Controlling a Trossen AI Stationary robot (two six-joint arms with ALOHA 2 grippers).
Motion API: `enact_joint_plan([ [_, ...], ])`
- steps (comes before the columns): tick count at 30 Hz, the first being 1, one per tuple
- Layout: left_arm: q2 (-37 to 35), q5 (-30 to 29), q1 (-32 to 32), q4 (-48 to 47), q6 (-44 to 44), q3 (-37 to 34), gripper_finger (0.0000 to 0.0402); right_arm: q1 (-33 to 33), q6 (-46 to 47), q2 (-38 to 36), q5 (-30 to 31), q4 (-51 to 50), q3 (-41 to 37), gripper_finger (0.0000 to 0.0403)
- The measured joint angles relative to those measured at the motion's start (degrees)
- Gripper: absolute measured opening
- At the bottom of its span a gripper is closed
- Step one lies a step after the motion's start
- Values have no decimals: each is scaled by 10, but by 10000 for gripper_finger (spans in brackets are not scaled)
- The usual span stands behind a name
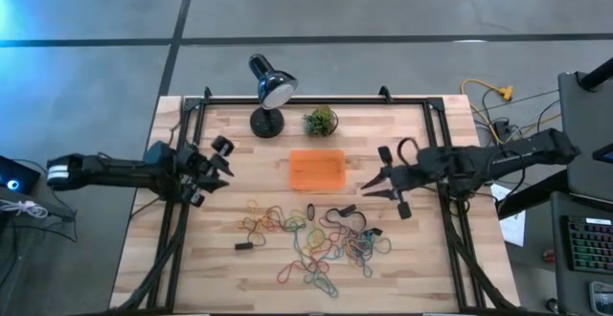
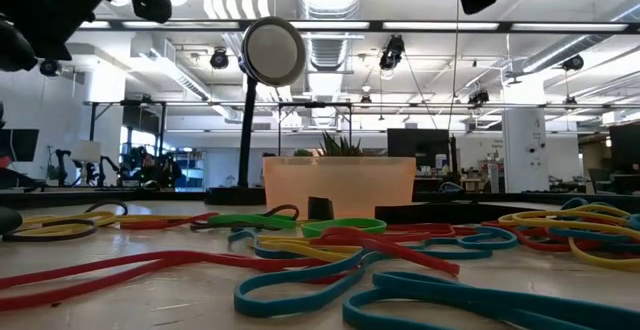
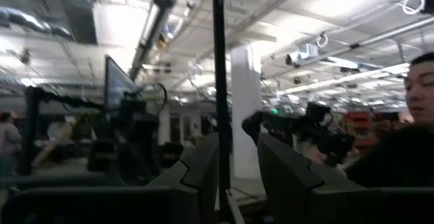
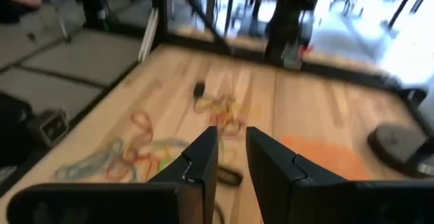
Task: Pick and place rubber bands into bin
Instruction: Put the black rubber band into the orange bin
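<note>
The rubber bands [image 1: 311, 237] lie loose in a spread of mixed colours on the wooden table's near half; they also show in the low view [image 2: 350, 255] and the right wrist view [image 4: 129, 157]. The bin [image 1: 316, 169], an orange translucent tray, rests flat on the table's middle, beyond the bands [image 2: 340, 185]. My right gripper [image 1: 368, 187] hangs in the air to the right of the bin, tilted down toward the bands, its fingers [image 4: 230, 139] a narrow gap apart with nothing between. My left gripper [image 1: 226, 166] is raised at the table's left, tilted upward, fingers [image 3: 237, 153] narrowly apart and empty.
A black desk lamp [image 1: 268, 94] and a small green plant ball [image 1: 321, 120] stand at the far edge behind the bin. Small black clips [image 1: 245, 246] lie among the bands. A black frame [image 1: 316, 101] runs around the table. A person [image 3: 410, 142] shows beyond the table.
</note>
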Motion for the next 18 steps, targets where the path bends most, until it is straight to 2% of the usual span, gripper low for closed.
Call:
enact_joint_plan([
  [4,60,0,-51,0,22,10,89,37,18,36,55,-48,25,72],
  [11,169,-6,-145,0,23,22,89,104,44,90,112,-50,38,72],
  [18,257,-85,-249,2,80,22,89,128,118,168,126,-55,37,72],
])
